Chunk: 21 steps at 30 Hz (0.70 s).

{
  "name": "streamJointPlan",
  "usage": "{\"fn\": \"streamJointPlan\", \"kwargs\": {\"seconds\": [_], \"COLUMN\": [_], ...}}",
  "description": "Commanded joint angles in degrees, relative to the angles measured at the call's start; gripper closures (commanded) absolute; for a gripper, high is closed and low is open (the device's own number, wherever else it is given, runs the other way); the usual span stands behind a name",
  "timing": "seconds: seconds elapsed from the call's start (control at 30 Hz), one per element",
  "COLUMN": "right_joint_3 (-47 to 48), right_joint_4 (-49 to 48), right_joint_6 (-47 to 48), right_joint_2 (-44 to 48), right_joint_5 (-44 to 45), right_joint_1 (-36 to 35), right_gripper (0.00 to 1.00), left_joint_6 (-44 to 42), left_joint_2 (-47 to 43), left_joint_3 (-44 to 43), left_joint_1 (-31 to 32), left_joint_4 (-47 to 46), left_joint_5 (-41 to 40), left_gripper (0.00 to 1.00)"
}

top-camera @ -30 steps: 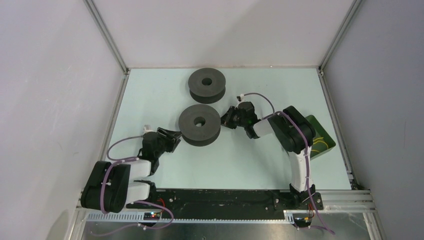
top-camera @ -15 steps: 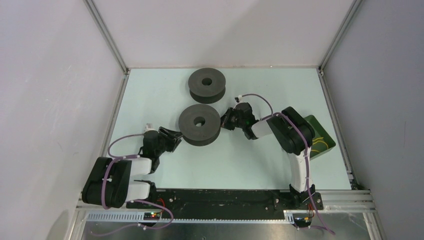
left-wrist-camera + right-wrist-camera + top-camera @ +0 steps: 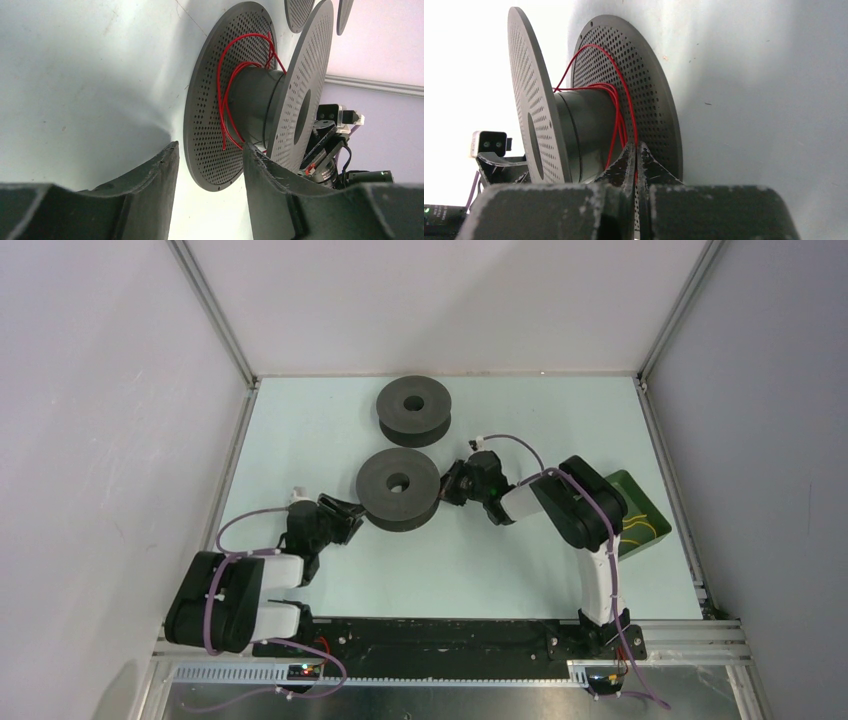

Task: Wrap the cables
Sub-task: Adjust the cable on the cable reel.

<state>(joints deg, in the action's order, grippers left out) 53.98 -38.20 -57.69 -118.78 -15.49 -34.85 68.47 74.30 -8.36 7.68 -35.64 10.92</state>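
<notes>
Two matte dark-grey spools stand flat on the pale table [image 3: 500, 560], each a smooth drum between round flanges perforated with small holes. The red cable [image 3: 619, 125], string-thin and glossy, lies in loose loops around the near spool's [image 3: 380, 500] drum; the far spool [image 3: 395, 415] stands just behind it. The left gripper [image 3: 350, 515] is at that spool's left rim, its rough black fingers [image 3: 155, 180] spread apart with the lower flange edge between them. The right gripper [image 3: 636, 147] is clenched, a red strand running into the seam, apparently pinched.

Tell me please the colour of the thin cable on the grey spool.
Red cable, clearest from right wrist.
</notes>
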Motion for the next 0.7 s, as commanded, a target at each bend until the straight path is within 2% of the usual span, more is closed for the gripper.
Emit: {"fn": "streamJointPlan", "kwargs": {"seconds": [0.0, 0.33, 0.67], "right_joint_3": [-1.17, -1.67, -2.74], "right_joint_4": [-3.22, -6.05, 0.85], "right_joint_6": [-2.82, -6.51, -3.75], "right_joint_2": [2.85, 0.53, 3.38], "right_joint_5": [-1.44, -0.16, 4.72], "right_joint_1": [1.21, -0.65, -0.5], "right_gripper": [1.0, 1.0, 0.88], "left_joint_6": [-1.79, -1.84, -1.6], "left_joint_2": [0.93, 2.24, 0.91], "left_joint_3": [-2.08, -2.64, -2.57], "left_joint_1": [-0.22, -0.26, -0.22], "left_joint_4": [-1.28, -1.28, -1.27], "left_joint_5": [0.57, 0.7, 0.09], "left_gripper": [0.47, 0.47, 0.47]}}
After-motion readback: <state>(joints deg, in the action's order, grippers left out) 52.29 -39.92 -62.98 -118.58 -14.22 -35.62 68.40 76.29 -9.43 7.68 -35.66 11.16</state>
